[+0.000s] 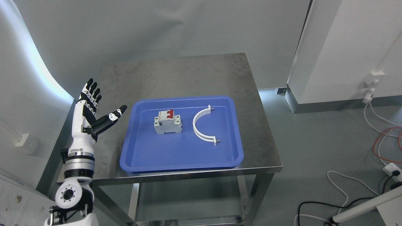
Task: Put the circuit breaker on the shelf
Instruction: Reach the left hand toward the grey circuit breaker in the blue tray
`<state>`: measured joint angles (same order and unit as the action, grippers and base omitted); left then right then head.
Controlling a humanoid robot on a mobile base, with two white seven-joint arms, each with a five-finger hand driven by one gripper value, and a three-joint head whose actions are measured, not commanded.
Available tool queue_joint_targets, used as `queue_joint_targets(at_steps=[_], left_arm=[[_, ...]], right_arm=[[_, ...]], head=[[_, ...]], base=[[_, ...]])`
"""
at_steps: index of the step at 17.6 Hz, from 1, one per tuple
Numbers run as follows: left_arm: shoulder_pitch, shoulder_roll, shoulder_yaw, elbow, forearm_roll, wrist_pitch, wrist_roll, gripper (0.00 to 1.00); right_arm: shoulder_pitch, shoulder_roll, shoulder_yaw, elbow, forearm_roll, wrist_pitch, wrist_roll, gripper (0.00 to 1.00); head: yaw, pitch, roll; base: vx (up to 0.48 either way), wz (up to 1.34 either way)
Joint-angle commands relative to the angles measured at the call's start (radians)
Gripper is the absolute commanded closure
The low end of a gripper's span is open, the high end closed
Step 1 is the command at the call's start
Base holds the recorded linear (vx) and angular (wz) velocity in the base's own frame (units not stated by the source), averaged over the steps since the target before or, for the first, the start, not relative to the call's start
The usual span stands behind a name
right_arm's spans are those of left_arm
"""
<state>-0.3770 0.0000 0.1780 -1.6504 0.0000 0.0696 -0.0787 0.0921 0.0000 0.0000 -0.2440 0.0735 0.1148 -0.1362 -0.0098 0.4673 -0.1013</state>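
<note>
A: The left hand is raised with fingers spread and thumb out, holding nothing. Where's the circuit breaker from there?

B: Off to the hand's thumb side, well apart from it, sitting upright in the blue tray on the bench. A white curved bracket lies just beyond it, farther from the hand.

A: What could go wrong?

B: My guess: the tray's raised rim sits between hand and breaker, so a low sideways approach could catch it and shove the whole tray. The breaker is small and blocky; if the fingers close off-centre or on the red switch levers, it may tip or slip out.

A: And the bracket?

B: Reaching past the breaker could knock it. Also, no shelf shows clearly here, so the carry path is uncertain.
</note>
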Motion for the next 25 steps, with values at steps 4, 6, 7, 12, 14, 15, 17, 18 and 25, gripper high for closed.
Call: queue_joint_targets(at_steps=[4,6,7,12,14,15,17,18,25], left_arm=[[0.023,0.021,0.014,-0.006,-0.014,-0.024,-0.068,0.00],[0.012,0.096,0.005,-0.002,-0.021,-0.027,-0.178,0.00],[0.000,0.145,-0.015,0.001,-0.021,-0.027,-0.203,0.00],[-0.088,0.368,-0.220,0.011,-0.099,-0.014,-0.333,0.05],[-0.115,0.362,-0.247,0.024,-0.220,0.028,-0.425,0.05],[-0.120,0.357,-0.252,0.024,-0.253,0.053,-0.459,0.05],[-0.120,0.345,-0.284,0.024,-0.291,0.091,-0.496,0.06],[-0.120,0.341,-0.299,0.029,-0.305,0.104,-0.498,0.06],[-0.148,0.255,-0.305,0.066,-0.400,0.118,-0.498,0.17]], right_arm=[[0.000,-0.017,0.020,0.000,0.000,-0.035,0.001,0.00],[0.000,-0.017,0.020,0.000,0.000,-0.035,0.001,0.00],[0.000,-0.017,0.020,0.000,0.000,-0.035,0.000,0.00],[0.000,-0.017,0.020,0.000,0.000,-0.035,0.000,0.00],[0.000,-0.017,0.020,0.000,0.000,-0.035,0.001,0.00],[0.000,-0.017,0.020,0.000,0.000,-0.035,0.001,0.00],[0.000,-0.017,0.020,0.000,0.000,-0.035,0.001,0.00],[0.000,-0.017,0.020,0.000,0.000,-0.035,0.001,0.00],[0.000,-0.017,0.020,0.000,0.000,-0.035,0.000,0.00]], head=[[0.0000,0.000,0.000],[0.0000,0.000,0.000],[0.0000,0.000,0.000],[0.0000,0.000,0.000],[0.0000,0.000,0.000],[0.0000,0.000,0.000],[0.0000,0.000,0.000],[0.0000,0.000,0.000],[0.0000,0.000,0.000]], base=[[-0.031,-0.01],[-0.009,-0.07],[0.000,0.00],[-0.009,-0.01],[-0.008,-0.03],[-0.001,-0.01],[0.002,0.02],[0.000,0.00],[-0.001,-0.01]])
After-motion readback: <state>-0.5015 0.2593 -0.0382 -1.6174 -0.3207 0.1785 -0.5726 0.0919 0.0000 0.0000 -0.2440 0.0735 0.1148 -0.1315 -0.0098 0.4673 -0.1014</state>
